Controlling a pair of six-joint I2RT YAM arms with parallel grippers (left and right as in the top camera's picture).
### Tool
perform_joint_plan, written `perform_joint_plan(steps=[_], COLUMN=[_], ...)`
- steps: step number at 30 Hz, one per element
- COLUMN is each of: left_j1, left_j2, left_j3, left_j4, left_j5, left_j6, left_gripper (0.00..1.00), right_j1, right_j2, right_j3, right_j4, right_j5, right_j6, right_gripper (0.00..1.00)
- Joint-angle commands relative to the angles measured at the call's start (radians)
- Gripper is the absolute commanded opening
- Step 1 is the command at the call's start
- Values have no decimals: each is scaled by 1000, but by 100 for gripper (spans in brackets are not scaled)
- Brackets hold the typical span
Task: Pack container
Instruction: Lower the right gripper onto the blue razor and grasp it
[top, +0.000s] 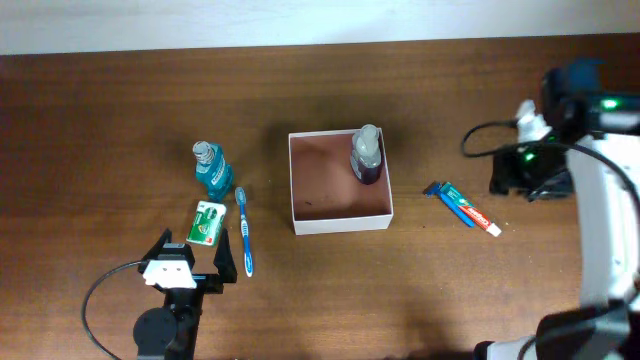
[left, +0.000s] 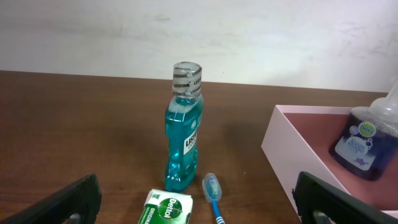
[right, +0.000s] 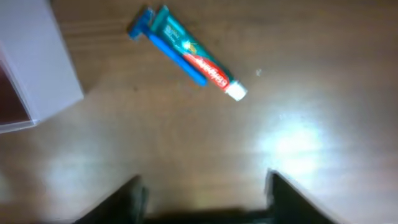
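The container (top: 322, 180) is a square white-walled box with a reddish-brown floor at the table's middle. A purple pump bottle (top: 366, 155) stands in its far right corner. A blue mouthwash bottle (top: 211, 170), a green soap box (top: 207, 222) and a blue toothbrush (top: 243, 230) lie to the container's left. My left gripper (top: 192, 262) is open and empty just in front of the soap box (left: 166, 208) and toothbrush (left: 212, 193). A toothpaste tube (top: 472, 210) and a blue razor (top: 445, 198) lie to the container's right. My right gripper (top: 503, 178) is open and empty near them.
In the left wrist view the mouthwash bottle (left: 183, 134) stands upright ahead, with the container wall (left: 283, 149) and purple bottle (left: 364, 140) to the right. In the right wrist view the toothpaste tube (right: 199, 56) and razor (right: 158, 37) lie ahead and the container corner (right: 37, 68) is at left.
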Motion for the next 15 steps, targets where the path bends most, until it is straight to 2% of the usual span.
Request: perform_joint_plan(steps=[1,7,10,15], left_j1=[6,6,6,6], left_j2=[-10,-10,-10,-10], left_j3=[-8,-8,-8,-8], left_j4=[3,3,3,3], left_j5=[11,11,11,11], left_j6=[-9,-9,-9,-9], left_gripper=[100,99,99,99], right_j1=[-7,-7,-6,8], right_j2=[1,1,1,5], right_j3=[-145,-321,-353,-379], right_j4=[109,329,386,457], right_j5=[-84,-197,-283,-311], right_j6=[-108,-346,-438,-500], right_gripper=[48,48,47,45])
